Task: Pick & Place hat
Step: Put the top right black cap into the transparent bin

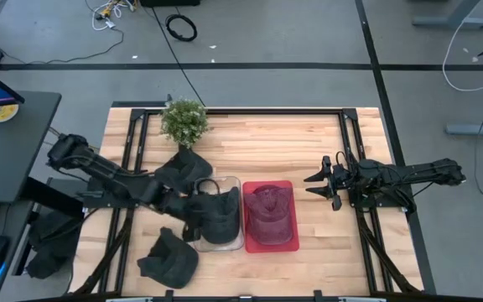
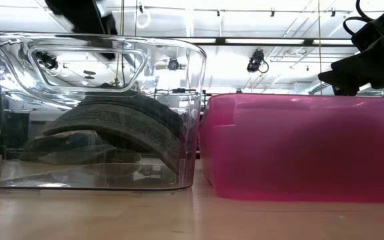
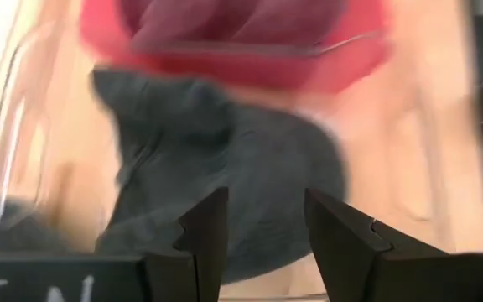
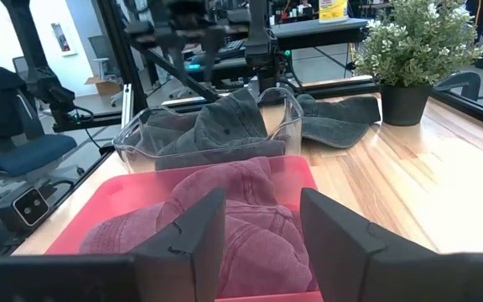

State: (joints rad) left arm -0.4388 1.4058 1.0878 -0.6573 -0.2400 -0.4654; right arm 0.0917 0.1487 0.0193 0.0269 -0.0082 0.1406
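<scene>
A dark grey hat (image 1: 218, 215) lies inside the clear bin (image 1: 240, 181); in the low view its curved brim (image 2: 122, 127) rests on the bin floor. My left gripper (image 1: 193, 204) hangs open just above the bin's left side, and the grey hat (image 3: 225, 151) shows past its fingers (image 3: 262, 197). A red hat (image 1: 268, 211) lies in the pink bin (image 1: 292, 243). My right gripper (image 1: 313, 184) waits open to the right of the pink bin, with the red hat (image 4: 241, 210) in front of it (image 4: 262, 201).
Two more dark hats lie on the table, one by the near edge (image 1: 170, 256) and one beside the potted plant (image 1: 184, 122) at the far side (image 1: 187, 166). Both bins stand side by side at mid-table. Bare wood lies right of the pink bin.
</scene>
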